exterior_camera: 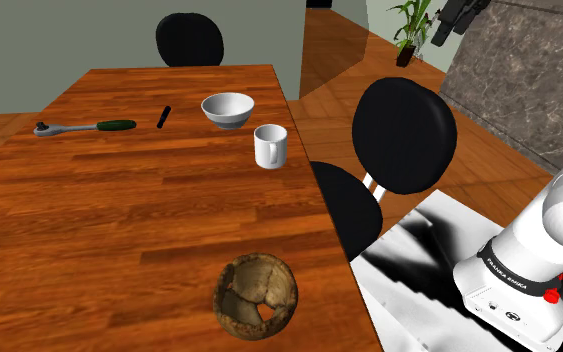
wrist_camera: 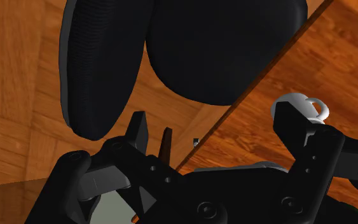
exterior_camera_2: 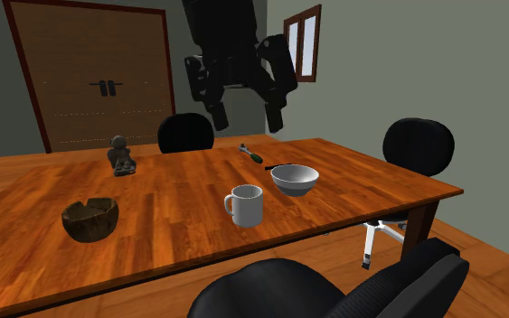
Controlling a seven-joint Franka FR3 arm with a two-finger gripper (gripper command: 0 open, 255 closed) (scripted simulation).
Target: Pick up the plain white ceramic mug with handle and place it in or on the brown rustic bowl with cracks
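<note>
Plain white handled mug (exterior_camera: 269, 146) is seen upright on the brown wooden table (exterior_camera: 119, 220), just beside a white round bowl (exterior_camera: 228, 109). The brown cracked rustic bowl (exterior_camera: 256, 294) is placed well apart, at the near edge. The black two-finger gripper (exterior_camera_2: 247, 119) is raised high, spread wide, with nothing held.

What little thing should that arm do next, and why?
Probably lower the open pincer toward the white mug. The pincer hangs high above the table and holds nothing. The mug stands upright on the table, apart from the cracked brown bowl where it should end up, so it has to be reached and gripped first.
</note>
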